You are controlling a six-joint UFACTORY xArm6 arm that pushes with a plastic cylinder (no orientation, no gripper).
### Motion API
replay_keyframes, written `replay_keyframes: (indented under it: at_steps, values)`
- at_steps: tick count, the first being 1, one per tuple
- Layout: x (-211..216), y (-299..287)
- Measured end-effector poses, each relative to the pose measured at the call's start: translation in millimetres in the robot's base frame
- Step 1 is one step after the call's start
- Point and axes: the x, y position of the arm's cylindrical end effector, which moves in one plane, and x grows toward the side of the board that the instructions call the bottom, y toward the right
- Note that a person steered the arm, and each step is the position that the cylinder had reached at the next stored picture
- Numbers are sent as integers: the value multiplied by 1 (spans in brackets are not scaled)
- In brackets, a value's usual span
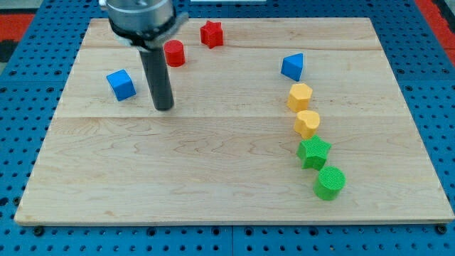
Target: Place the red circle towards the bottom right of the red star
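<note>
The red circle (174,53) stands near the view's top, left of centre. The red star (211,33) lies above and to the right of it, close to the board's top edge. My tip (164,107) rests on the board below the red circle and slightly to its left, a short gap away, not touching it. The rod rises from the tip and passes just left of the red circle.
A blue cube (121,84) sits left of my tip. On the view's right, a blue triangular block (292,67), two yellow blocks (299,96) (307,123), a green star (313,152) and a green circle (330,183) run downward in a line. The wooden board (213,178) lies on blue pegboard.
</note>
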Motion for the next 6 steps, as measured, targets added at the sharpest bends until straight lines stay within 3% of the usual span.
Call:
replay_keyframes:
  at_steps: [2,3,4,6]
  values:
    - [-84,20]
    - [-91,-28]
    - [-129,-16]
    - [-135,109]
